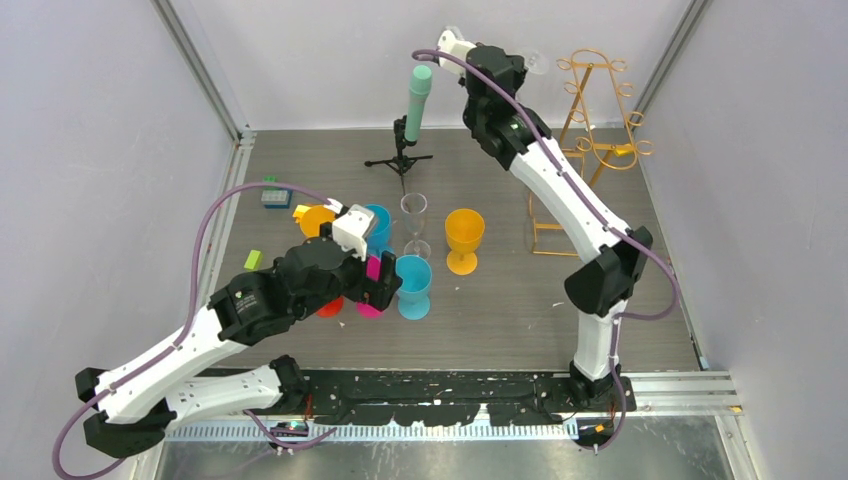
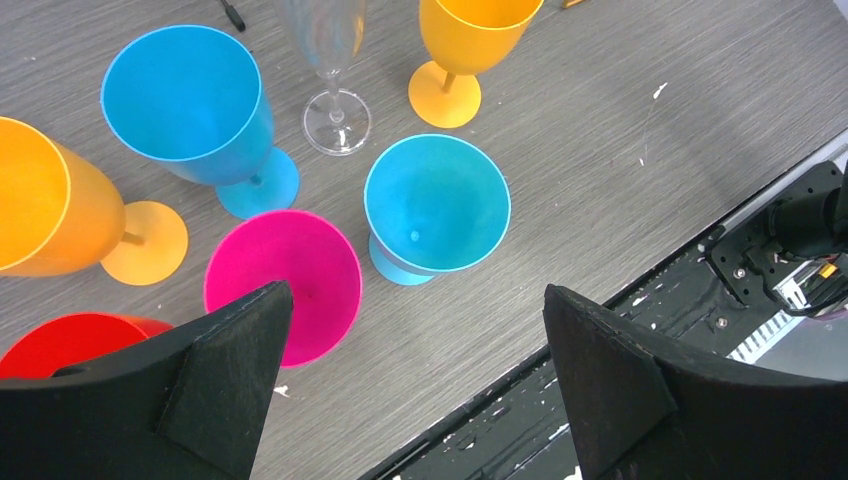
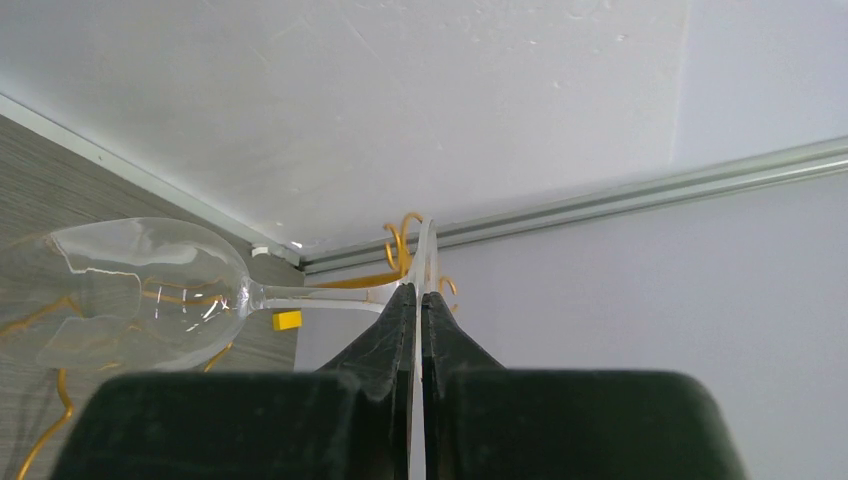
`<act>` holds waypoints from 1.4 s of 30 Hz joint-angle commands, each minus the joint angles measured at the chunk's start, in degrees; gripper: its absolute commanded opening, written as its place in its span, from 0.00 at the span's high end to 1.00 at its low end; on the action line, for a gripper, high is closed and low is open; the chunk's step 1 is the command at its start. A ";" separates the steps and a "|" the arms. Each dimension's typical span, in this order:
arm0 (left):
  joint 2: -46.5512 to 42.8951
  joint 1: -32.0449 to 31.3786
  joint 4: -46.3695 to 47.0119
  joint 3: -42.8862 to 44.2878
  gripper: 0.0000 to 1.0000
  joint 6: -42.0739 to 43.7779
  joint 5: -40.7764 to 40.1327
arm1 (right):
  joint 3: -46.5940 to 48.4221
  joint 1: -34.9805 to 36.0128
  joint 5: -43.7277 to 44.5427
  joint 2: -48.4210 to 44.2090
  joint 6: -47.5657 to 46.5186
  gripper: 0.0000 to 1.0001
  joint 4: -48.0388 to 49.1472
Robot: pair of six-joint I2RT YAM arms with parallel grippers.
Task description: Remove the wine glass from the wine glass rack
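1. The table [image 1: 641,299] is a flat grey board with streaked wood grain and small white scuffs.
2. The wine glass rack [image 1: 597,110] stands at the table's far right: thin gold wire, a rectangular base, slanted uprights and small round loops on top.
3. The left gripper [image 2: 417,292] has wedge-shaped fingers faced with matte black pads. They are spread wide, holding nothing, above smooth plastic goblets [image 2: 437,205] in blue, orange, pink and red.
4. The right gripper [image 3: 420,300] is raised just left of the rack's top loops, its black fingers pinched on the glass's foot.
5. The wine glass [image 3: 150,290] is clear and thin-walled, with a rounded bowl and a slender stem. It is held sideways in the air, foot edge-on between the fingers.
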 commanded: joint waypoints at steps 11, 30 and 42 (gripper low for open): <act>2.39 -0.17 8.07 4.10 0.00 -3.95 1.85 | -12.05 10.63 7.22 -21.25 -3.55 1.00 -0.13; 19.37 0.28 65.19 1.06 0.00 31.83 4.15 | -16.60 23.67 15.45 -30.57 0.68 1.00 -7.80; 19.06 16.66 62.85 -4.95 0.01 -28.57 15.94 | -14.03 24.59 16.09 -30.71 5.86 1.00 -10.59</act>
